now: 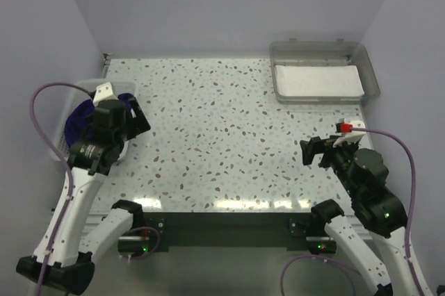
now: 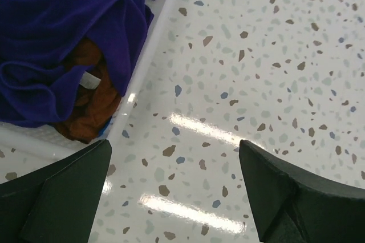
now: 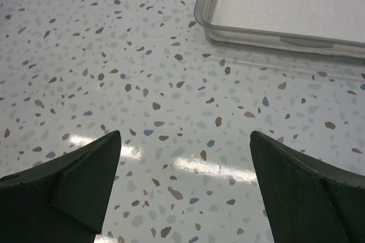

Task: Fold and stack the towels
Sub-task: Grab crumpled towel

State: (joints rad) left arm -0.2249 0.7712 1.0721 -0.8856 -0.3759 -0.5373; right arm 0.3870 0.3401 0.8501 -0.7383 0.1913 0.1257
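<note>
Glossy speckled counter (image 1: 229,136), lavender walls (image 1: 222,4). Towels (image 2: 51,37) bunched in white bin (image 2: 161,49) at left; grey tray (image 1: 373,77) far right. Left fingers (image 2: 63,191) and right fingers (image 3: 308,197) released, empty.

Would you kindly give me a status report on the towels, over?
Left gripper open, empty, beside white plastic basket. Right gripper open, empty, near grey plastic tray. Deep purple cloth towel and rust-brown towel bunched in basket, unfolded. No obstruction seen.
</note>
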